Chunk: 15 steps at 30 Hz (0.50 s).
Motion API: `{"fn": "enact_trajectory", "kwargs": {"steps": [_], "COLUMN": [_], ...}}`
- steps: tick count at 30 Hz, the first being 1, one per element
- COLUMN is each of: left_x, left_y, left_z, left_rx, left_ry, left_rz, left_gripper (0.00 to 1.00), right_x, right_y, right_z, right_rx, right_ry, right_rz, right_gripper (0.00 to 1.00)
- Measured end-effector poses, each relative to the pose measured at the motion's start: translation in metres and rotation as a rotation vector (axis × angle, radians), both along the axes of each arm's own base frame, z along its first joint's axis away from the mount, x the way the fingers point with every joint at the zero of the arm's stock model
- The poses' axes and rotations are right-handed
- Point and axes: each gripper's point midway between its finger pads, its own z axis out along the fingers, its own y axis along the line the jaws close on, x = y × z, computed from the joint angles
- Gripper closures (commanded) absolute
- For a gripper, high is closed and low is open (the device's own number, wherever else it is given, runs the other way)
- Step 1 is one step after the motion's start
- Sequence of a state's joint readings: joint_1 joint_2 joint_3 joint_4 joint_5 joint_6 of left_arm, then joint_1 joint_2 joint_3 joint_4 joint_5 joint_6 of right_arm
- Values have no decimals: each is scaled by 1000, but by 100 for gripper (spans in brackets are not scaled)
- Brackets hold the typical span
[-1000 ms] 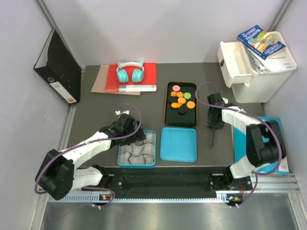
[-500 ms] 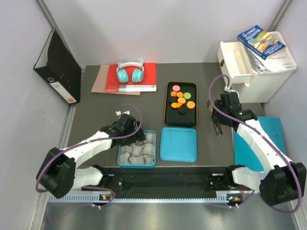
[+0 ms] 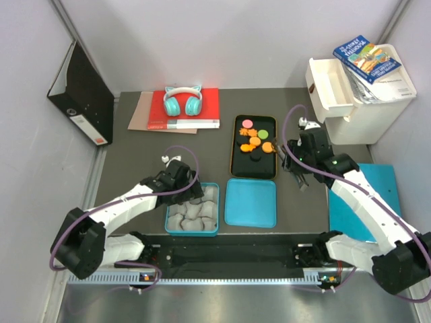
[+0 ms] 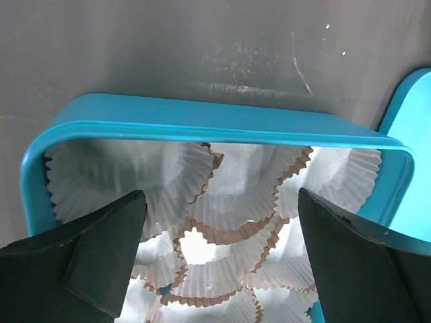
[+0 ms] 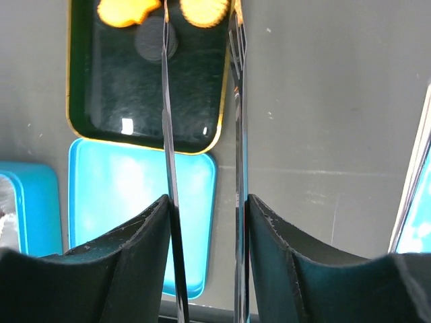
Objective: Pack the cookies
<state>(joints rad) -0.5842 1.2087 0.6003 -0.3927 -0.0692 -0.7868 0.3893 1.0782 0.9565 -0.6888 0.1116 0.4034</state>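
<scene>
The cookies (image 3: 254, 142), orange, black, pink and green discs, lie on a black tray (image 3: 233, 161) at mid table. My right gripper (image 3: 298, 167) holds metal tongs (image 3: 283, 149) just right of the tray. In the right wrist view the tongs' two blades (image 5: 167, 134) run between my fingers (image 5: 135, 235) up to orange cookies (image 5: 128, 10) and a black one (image 5: 156, 40). My left gripper (image 3: 188, 190) is open over a teal box (image 3: 167, 215) filled with white paper cups (image 4: 229, 202); nothing is between its fingers (image 4: 101, 242).
The teal lid (image 3: 250, 202) lies next to the box, below the tray. Teal headphones (image 3: 183, 101) rest on a red book at the back. A black binder (image 3: 84, 94) stands at left. A white drawer unit (image 3: 357, 94) with a book on top and a teal sheet (image 3: 377, 195) are at right.
My right arm has lifted the tongs and turned them a little from pointing toward the back to pointing at the tray, moving left. The left arm has not moved.
</scene>
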Motion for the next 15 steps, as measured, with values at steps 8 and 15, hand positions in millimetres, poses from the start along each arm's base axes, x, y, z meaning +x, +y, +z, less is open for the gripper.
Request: {"fn": "enact_trajectory", "kwargs": {"steps": [8, 15], "left_x": [1, 1], "left_y": [6, 8], "left_z": [4, 4], "left_rx": [20, 26], "left_ry": [-20, -21], "left_rz": [13, 17], "left_gripper": [2, 2], "right_x": [-4, 0], "right_y": [16, 36], "right_z": [-6, -19], "right_rx": [-90, -155], "right_ry": [0, 41], "right_rz": [88, 158], "right_gripper": [47, 45]}}
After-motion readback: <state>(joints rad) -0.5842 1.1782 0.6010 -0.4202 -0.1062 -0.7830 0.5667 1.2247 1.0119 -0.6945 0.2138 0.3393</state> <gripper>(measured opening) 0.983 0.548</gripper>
